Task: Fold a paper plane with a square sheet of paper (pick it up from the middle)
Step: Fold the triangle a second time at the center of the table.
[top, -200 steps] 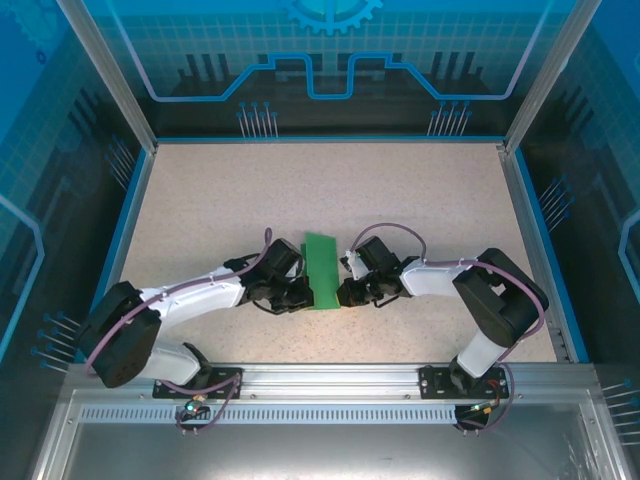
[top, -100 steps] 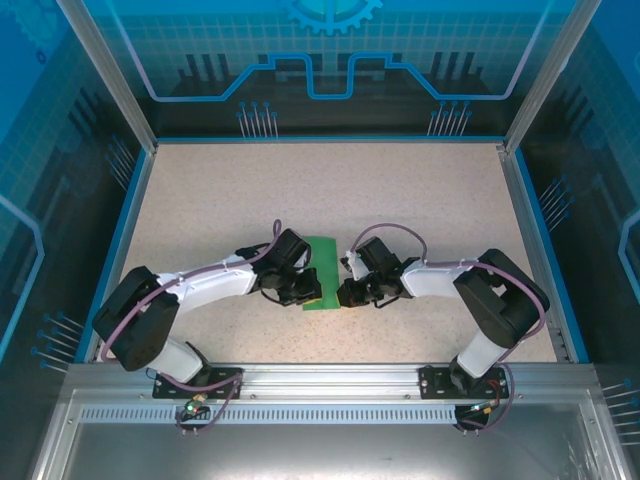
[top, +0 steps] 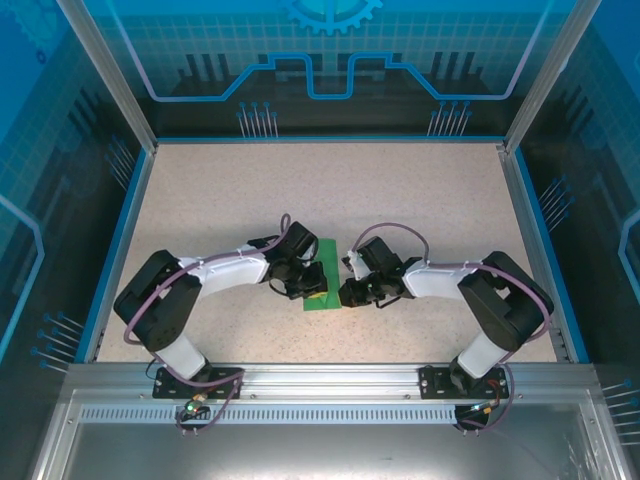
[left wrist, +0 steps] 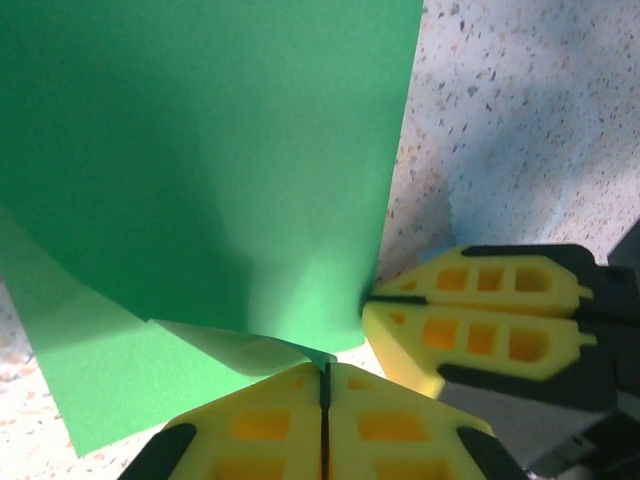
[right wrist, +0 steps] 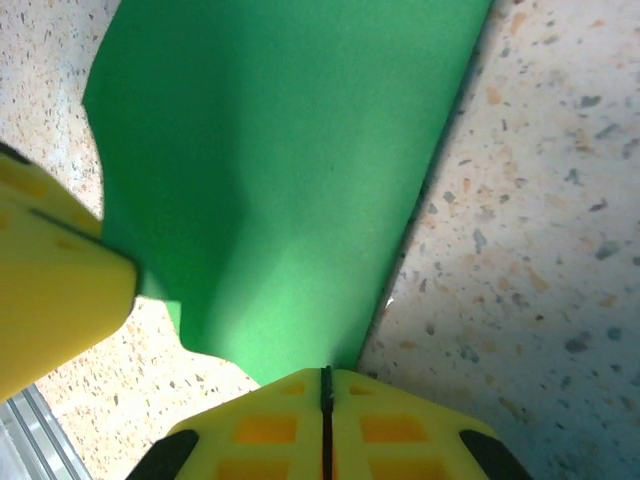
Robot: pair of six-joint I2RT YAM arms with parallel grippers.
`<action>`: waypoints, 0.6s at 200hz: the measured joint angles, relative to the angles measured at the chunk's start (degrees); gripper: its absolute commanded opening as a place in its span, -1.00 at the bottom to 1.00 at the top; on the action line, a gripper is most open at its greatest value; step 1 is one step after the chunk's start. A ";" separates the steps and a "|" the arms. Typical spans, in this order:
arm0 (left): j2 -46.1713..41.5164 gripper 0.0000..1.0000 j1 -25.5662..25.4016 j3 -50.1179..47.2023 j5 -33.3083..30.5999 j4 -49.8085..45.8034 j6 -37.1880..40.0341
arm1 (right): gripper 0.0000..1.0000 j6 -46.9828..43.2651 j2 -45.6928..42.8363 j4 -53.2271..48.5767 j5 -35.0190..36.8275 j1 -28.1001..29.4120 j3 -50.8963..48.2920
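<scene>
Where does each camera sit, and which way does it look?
Top: above and behind, looking down at the table; the left arm and right arm show, left gripper and right gripper at the paper.
Left wrist: on the left arm, looking along its shut gripper at the paper.
Right wrist: likewise on the right arm.
Shared: each wrist view catches the paper and the other gripper.

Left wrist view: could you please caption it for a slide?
Left gripper and right gripper pinch thin bright green paper sheet over speckled table.

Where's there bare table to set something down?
Bare: the far half of the table, beyond the green paper. Crowded: the middle, where the left gripper and right gripper pinch it; the left arm and right arm span the near half.
</scene>
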 measured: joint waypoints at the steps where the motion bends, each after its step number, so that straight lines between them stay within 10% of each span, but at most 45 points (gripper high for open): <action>1: 0.09 -0.84 0.04 0.07 0.02 0.00 0.02 | -0.80 0.02 -0.04 0.00 0.00 -0.04 0.00; 120: 3.82 -0.84 1.53 3.26 0.46 1.11 0.96 | -0.85 -0.24 0.92 -0.70 -1.25 -2.43 0.44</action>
